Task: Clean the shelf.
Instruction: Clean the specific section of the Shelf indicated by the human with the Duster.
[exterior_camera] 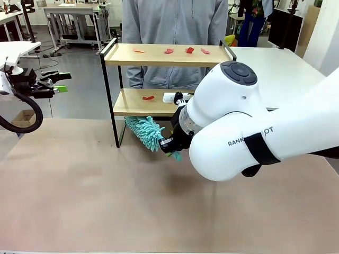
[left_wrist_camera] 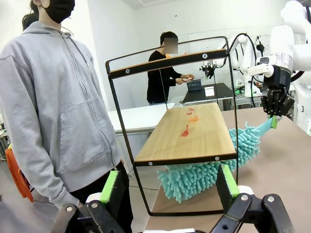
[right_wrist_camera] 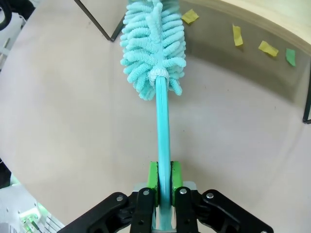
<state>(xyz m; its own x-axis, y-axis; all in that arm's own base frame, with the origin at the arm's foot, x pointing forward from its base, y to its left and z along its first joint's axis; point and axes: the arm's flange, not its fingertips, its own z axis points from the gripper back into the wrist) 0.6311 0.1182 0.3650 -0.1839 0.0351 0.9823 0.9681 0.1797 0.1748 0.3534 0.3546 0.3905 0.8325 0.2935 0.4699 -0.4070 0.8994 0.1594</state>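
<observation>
Plainly, in the front view the shelf (exterior_camera: 169, 54) stands at the far middle of the desk (exterior_camera: 79, 185), just before the person (exterior_camera: 175, 32) in a grey hoodie; red scraps (exterior_camera: 168, 51) lie on its top board and one more on the lower board; the right arm folds in low from the right, its elbow bulking in the foreground, so that the right pincer (exterior_camera: 172, 144) can pass the teal duster (exterior_camera: 145, 132) under the lower board near the left front leg, most likely to sweep beneath; the left pincer (exterior_camera: 57, 82) hangs at the left, well apart from the shelf, seemingly kept out of the way; from the left wrist, its green pads (left_wrist_camera: 109, 187) stand apart with nothing between them, aimed level at the shelf's end; the duster's head sits under the lower board, its handle rising to the right pincer, which points down; from the right wrist, the right pincer is clamped on the handle (right_wrist_camera: 162, 121) near its end, a grip that gives reach; whether the head touches the desk I cannot tell; yellow and green scraps (right_wrist_camera: 238, 35) lie under the lower board, near the head but apart from it
</observation>
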